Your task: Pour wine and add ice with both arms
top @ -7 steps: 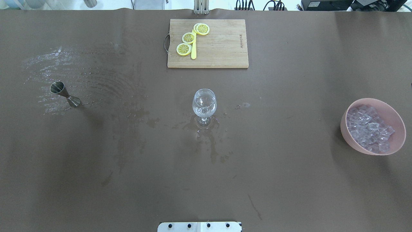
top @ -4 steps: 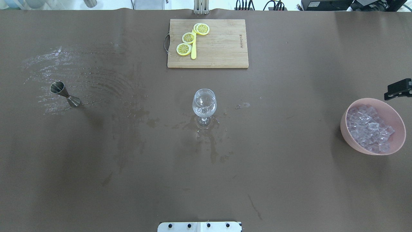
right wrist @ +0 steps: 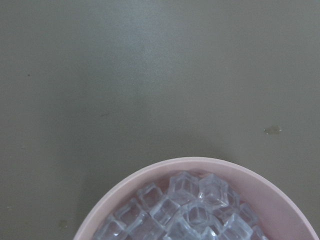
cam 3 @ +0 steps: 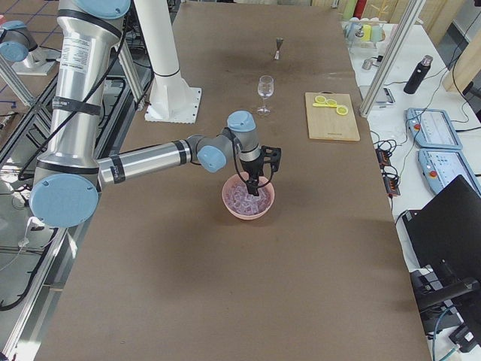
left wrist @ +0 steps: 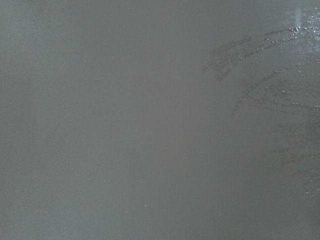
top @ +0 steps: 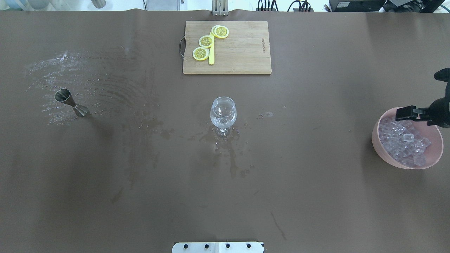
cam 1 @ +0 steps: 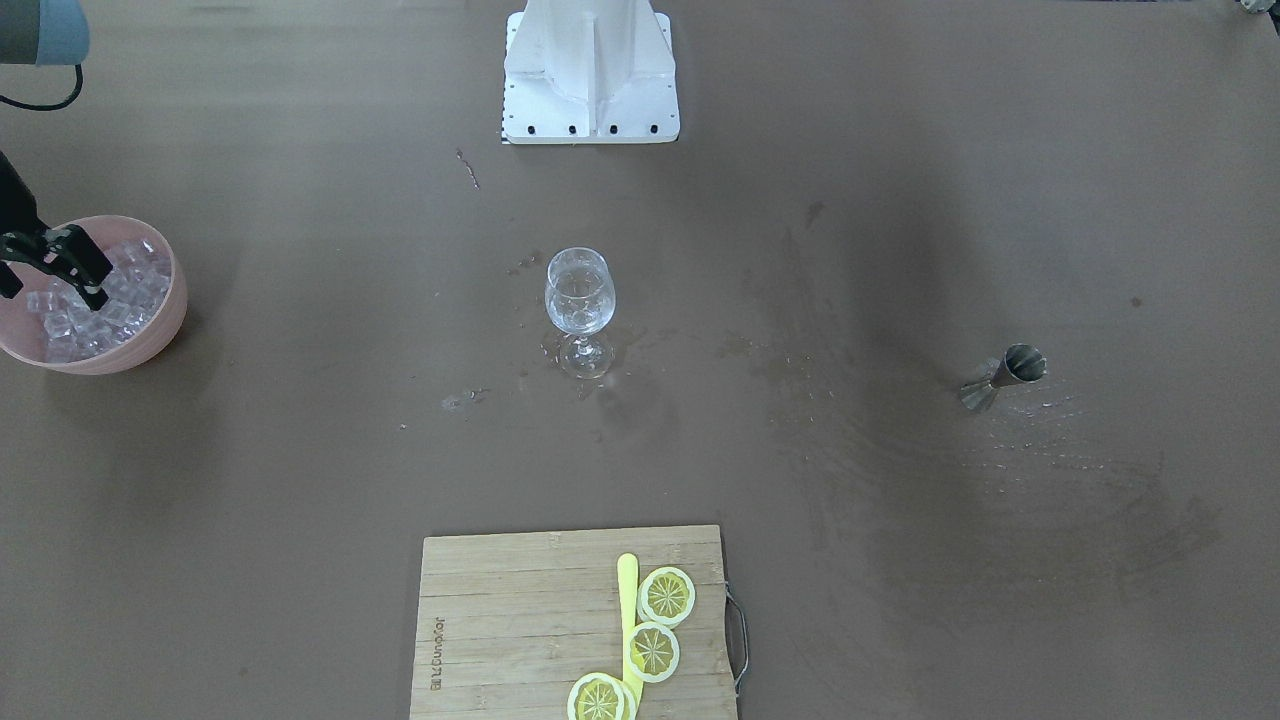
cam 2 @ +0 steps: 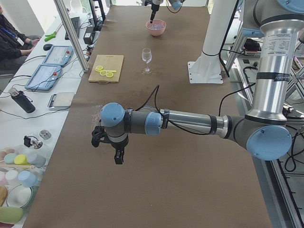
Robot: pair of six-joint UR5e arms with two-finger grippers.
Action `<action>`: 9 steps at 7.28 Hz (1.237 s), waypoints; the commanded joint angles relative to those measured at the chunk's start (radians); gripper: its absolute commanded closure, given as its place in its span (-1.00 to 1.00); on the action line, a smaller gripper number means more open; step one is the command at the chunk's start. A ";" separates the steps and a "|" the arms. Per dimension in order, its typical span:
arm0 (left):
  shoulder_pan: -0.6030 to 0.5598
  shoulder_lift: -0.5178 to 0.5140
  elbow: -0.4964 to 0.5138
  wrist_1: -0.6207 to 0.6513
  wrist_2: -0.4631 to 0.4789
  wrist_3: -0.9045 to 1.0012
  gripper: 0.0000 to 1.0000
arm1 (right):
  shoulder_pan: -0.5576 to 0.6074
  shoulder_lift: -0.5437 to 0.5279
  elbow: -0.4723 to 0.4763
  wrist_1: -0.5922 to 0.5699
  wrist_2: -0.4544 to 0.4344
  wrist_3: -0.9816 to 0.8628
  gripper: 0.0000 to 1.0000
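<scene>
The ice (top: 404, 140) is a heap of small clear cubes in a pink bowl (top: 378, 144) at the table's right end; the right wrist view shows the ice (right wrist: 190, 210) too. My right gripper (top: 416, 116) hangs over the bowl's far rim, open and empty, with its fingers (cam 1: 85, 270) just above the cubes. The wine glass (top: 223, 112) stands upright at the table's centre with a little clear liquid in it. A steel jigger (top: 70, 102) stands at the left. My left gripper (cam 2: 108, 149) shows only in the exterior left view, above bare table; it is empty, but I cannot tell whether it is open or closed.
A wooden cutting board (top: 242, 52) with lemon slices (top: 201, 53) and a yellow knife lies at the far middle. Wet streaks (top: 88, 80) spread around the jigger and a puddle lies under the glass. The white base block (cam 1: 590, 70) sits at the robot's edge.
My right gripper has come in from the right edge of the overhead view and moved down over the ice bowl. The glass, jigger and board have not moved.
</scene>
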 commanded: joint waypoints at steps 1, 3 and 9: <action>0.000 0.000 0.000 0.000 0.000 0.000 -0.96 | -0.036 -0.007 -0.061 0.088 -0.049 0.023 -0.91; 0.000 0.000 0.000 0.000 0.000 0.000 -0.96 | -0.048 -0.046 -0.058 0.137 -0.044 0.025 -0.65; 0.000 0.003 -0.008 0.000 0.000 0.000 -0.95 | -0.085 -0.108 -0.032 0.171 -0.037 0.042 0.50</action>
